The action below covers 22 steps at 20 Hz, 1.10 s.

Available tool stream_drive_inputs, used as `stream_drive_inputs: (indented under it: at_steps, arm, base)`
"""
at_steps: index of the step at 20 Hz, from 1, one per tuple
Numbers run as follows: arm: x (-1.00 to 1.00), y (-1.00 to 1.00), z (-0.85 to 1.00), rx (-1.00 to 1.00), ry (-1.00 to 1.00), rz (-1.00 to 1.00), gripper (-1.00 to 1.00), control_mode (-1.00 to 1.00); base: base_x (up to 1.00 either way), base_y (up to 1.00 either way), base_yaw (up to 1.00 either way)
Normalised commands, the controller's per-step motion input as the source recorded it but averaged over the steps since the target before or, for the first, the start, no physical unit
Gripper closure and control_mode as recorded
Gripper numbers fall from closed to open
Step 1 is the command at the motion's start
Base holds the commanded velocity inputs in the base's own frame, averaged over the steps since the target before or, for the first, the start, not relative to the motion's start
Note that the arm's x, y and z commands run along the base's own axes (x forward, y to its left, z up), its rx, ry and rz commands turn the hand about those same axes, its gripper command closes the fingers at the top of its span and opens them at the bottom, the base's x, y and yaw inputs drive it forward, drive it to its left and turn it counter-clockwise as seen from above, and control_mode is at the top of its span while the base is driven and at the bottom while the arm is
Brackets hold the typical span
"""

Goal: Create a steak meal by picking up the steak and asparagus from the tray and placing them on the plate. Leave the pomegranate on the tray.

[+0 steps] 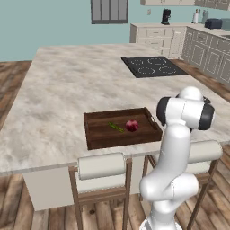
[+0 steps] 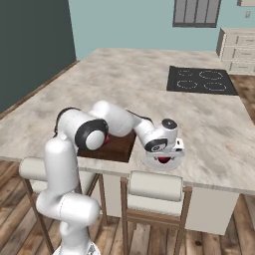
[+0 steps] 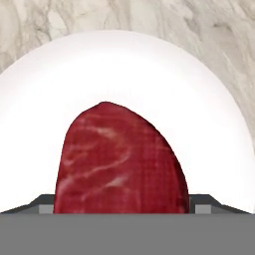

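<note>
Steak is seen low in the hand view, gripped by the tool over the white plate. At lower centre of the right base view, the tool is held above the plate on the marble worktop. Asparagus and pomegranate are seen just beside each other in the tray, centre of the left base view.

The steak covers the gap between the fingertips, so their grip cannot be judged. The plate runs off both side edges (hand view). The arm hides much of the tray.
</note>
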Motion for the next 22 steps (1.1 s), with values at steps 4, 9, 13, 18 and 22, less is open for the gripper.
stream_drive_inputs:
  at_steps: [4, 9, 13, 18, 22]
  arm:
    - [0.31, 0.00, -0.20, 0.00, 0.00, 0.00, 1.00, -1.00]
    - [0.31, 0.00, -0.17, 0.00, 0.00, 0.00, 1.00, -1.00]
    - [0.28, 0.00, -0.16, 0.00, 0.00, 0.00, -1.00, -1.00]
    - [-0.01, 0.00, 0.03, 0.00, 0.00, 0.00, -1.00, -1.00]
    - [-0.25, 0.01, 0.38, 0.00, -0.05, 0.00, -1.00, -1.00]
  base:
    - [0.00, 0.00, 0.00]
    - [0.00, 0.00, 0.00]
    - [0.00, 0.00, 0.00]
    - [0.00, 0.00, 0.00]
    - [0.00, 0.00, 0.00]
